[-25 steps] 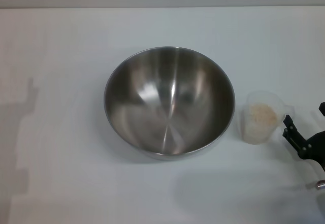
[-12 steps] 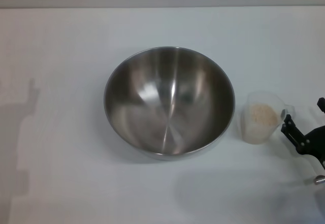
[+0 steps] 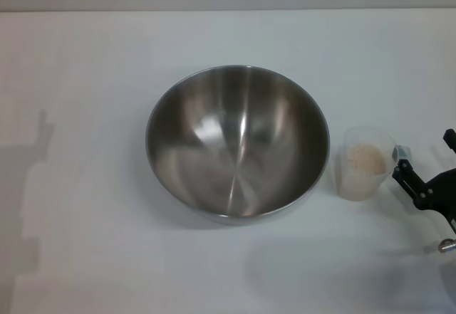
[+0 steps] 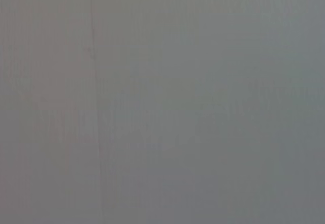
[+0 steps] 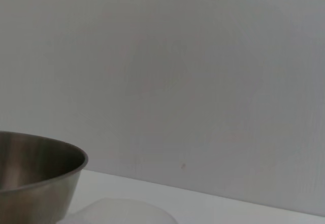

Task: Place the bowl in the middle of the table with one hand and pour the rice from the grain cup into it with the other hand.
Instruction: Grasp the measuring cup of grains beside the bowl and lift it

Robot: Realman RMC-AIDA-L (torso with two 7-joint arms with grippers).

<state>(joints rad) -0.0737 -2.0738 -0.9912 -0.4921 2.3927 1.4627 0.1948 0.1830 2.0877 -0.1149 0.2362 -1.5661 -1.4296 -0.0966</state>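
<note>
right end effector (image 3: 420,168) spread wide, 3 o'clock of grain cup (image 3: 365,163) | risk: finger nudges light cup, spilling rice (image 3: 365,160) short of bowl (image 3: 237,143)

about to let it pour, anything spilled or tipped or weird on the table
Nothing stands out. The bowl sits upright and empty mid-table, the cup stands upright beside it with the rice inside, and no grains show around them. The right gripper is open beside the cup.

Bowl (image 3: 237,143) shiny brushed steel; grain cup (image 3: 365,163) translucent plastic; table (image 3: 85,79) matt white, smooth.
</note>
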